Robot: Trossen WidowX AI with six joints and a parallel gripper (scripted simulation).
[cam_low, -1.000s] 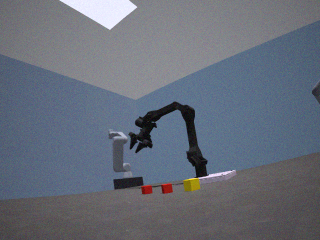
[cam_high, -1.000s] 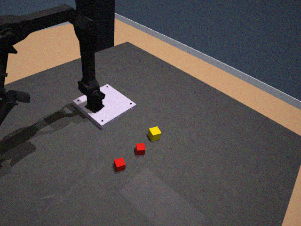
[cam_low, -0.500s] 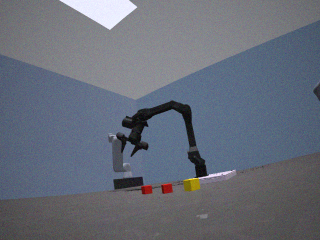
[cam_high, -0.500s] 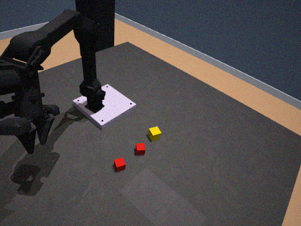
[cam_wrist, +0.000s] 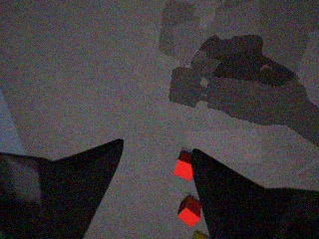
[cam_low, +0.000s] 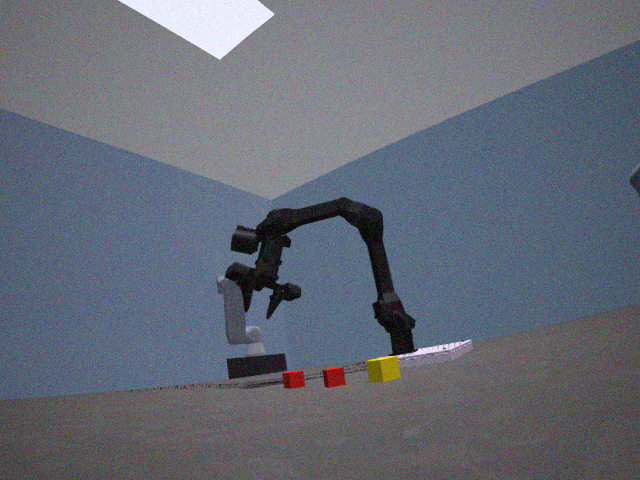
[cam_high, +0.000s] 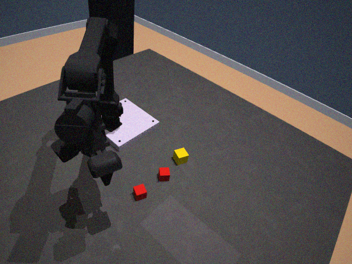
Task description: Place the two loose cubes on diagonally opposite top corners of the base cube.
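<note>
Wrist view: gripper [cam_wrist: 157,154] hangs high above the mat [cam_high: 227,142], jaws part-spread w/ nothing between. Both red cubes [cam_wrist: 183,166] [cam_wrist: 189,209] lie below, just inside the right finger [cam_wrist: 234,199] — so the drop needs a slight shift that way. Yellow base cube [cam_high: 180,155] sits beyond them; all three run in one diagonal line, well apart. Cubes have no long axis — faces look turned at differing angles to that line.

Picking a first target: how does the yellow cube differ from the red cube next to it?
The yellow cube is visibly larger than the nearer red cube. Yellow against red is the plain colour difference. The yellow cube lies closer to the white mounting plate; the red cube lies farther out, toward the second red cube. Both rest flat on the mat, untouched, with the open gripper well above.
</note>
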